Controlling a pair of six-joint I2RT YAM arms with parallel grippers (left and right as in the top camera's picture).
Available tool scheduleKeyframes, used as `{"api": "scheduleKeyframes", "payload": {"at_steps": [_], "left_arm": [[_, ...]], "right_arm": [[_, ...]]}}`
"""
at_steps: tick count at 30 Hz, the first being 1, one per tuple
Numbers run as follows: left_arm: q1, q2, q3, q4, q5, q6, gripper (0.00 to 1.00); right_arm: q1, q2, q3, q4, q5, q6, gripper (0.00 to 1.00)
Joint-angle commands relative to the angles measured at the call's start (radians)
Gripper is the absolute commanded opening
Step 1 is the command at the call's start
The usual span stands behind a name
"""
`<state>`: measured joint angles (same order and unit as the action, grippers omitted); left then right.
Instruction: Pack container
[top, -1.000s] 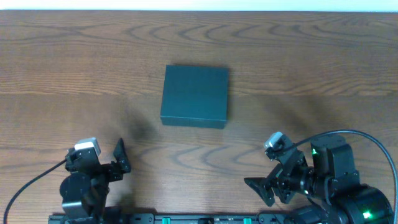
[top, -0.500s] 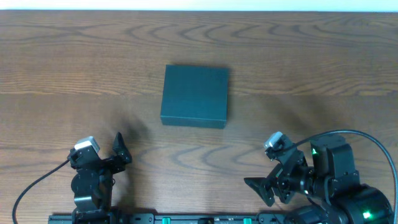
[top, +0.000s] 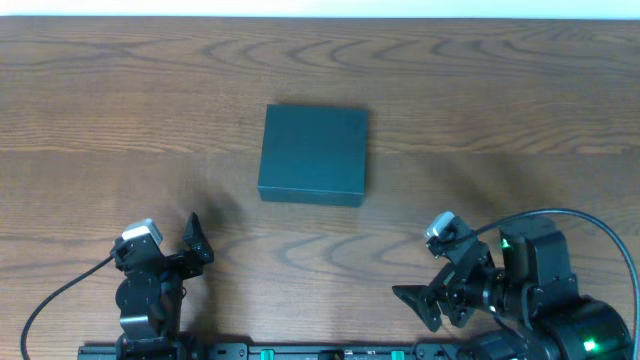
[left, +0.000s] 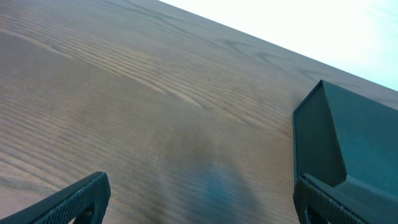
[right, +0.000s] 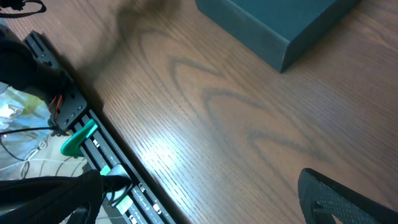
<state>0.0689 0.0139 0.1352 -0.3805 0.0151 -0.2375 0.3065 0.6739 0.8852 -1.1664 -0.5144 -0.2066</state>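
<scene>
Container (top: 313, 154): one dark teal box, lid down and flat, lying on the table (top: 520, 90) a little beyond the middle. Its sides run nearly square to the table edges. It stands alone, well apart from both arms.

Left hand (left: 202, 183): released. Its two dark fingers are spread wide at the lower corners of the wrist view, with bare wood grain between them. The near left corner of the container shows at the right of that view, ahead of the right finger and apart from it. From overhead, this arm sits at the near left of the table, pointing toward the far side.

Right hand (right: 200, 180): released. Its fingers are likewise spread wide and hang over bare table. One corner of the container shows at the top of that wrist view, well clear of the fingers. From overhead, this arm sits at the near right, with its hand turned toward the left.

Rail (right: 93, 155): black with green fittings, running along the near table edge below the right hand.

Cable (top: 600, 225): a black loop arching from the right arm.
</scene>
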Motion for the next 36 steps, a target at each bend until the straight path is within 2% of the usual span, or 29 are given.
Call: {"api": "scheduleKeyframes", "payload": {"at_steps": [1, 10, 15, 17, 20, 23, 31, 36], "left_arm": [[-0.004, -0.01, -0.023, 0.003, -0.018, -0.01, 0.95], [-0.004, -0.01, -0.023, 0.003, -0.018, -0.01, 0.95], [-0.004, -0.01, -0.023, 0.003, -0.018, -0.01, 0.95], [-0.004, -0.01, -0.023, 0.003, -0.018, -0.01, 0.95], [-0.004, -0.01, -0.023, 0.003, -0.018, -0.01, 0.95], [-0.004, -0.01, -0.023, 0.003, -0.018, -0.01, 0.95], [-0.004, -0.01, -0.023, 0.003, -0.018, -0.01, 0.95], [-0.004, -0.01, -0.023, 0.003, -0.018, -0.01, 0.95]], "right_arm": [[0.009, -0.002, -0.003, -0.001, 0.003, 0.011, 0.99], [0.037, -0.026, -0.003, -0.002, 0.007, 0.011, 0.99], [0.055, -0.083, -0.029, 0.042, 0.169, -0.031, 0.99], [0.065, -0.152, -0.094, 0.124, 0.199, -0.03, 0.99], [0.09, -0.308, -0.285, 0.295, 0.212, -0.026, 0.99], [0.094, -0.412, -0.414, 0.364, 0.212, -0.026, 0.99], [0.1, -0.615, -0.594, 0.385, 0.227, -0.024, 0.99], [0.102, -0.669, -0.659, 0.397, 0.227, 0.024, 0.99]]}}
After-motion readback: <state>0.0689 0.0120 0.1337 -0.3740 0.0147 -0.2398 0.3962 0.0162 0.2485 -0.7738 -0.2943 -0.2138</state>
